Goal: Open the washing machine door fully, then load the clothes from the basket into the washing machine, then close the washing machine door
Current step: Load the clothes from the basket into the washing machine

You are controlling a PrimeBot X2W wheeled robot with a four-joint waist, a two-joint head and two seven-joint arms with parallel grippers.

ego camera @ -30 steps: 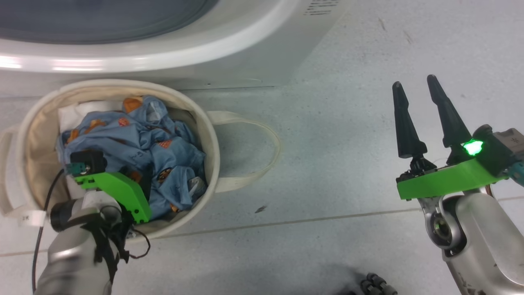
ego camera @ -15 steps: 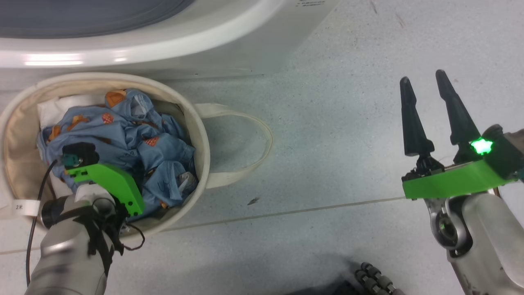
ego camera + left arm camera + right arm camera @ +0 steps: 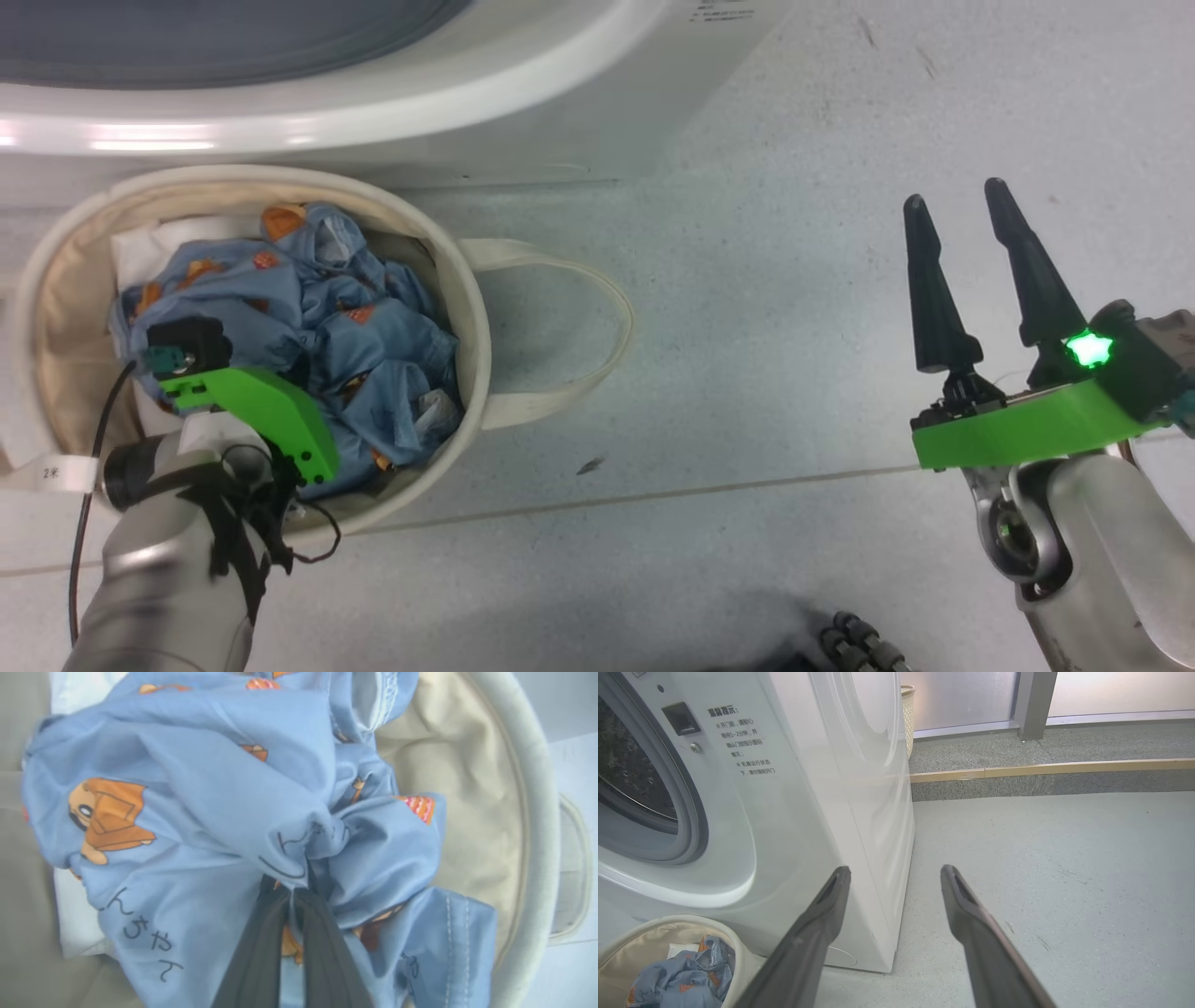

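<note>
Left pincer point(image 3: 295, 884) newly tight on clothes point(image 3: 224, 765), right pincer point(image 3: 954, 194) wide over grey floor point(image 3: 747, 327)

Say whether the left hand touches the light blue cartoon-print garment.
Touching. Left wrist view: the left hand pinches a fold of the light blue cartoon-print garment.

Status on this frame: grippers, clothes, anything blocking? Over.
Left gripper shut on the clothes, inside the basket. Right gripper open, empty, above the floor. No obstruction seen at the washing machine.
</note>
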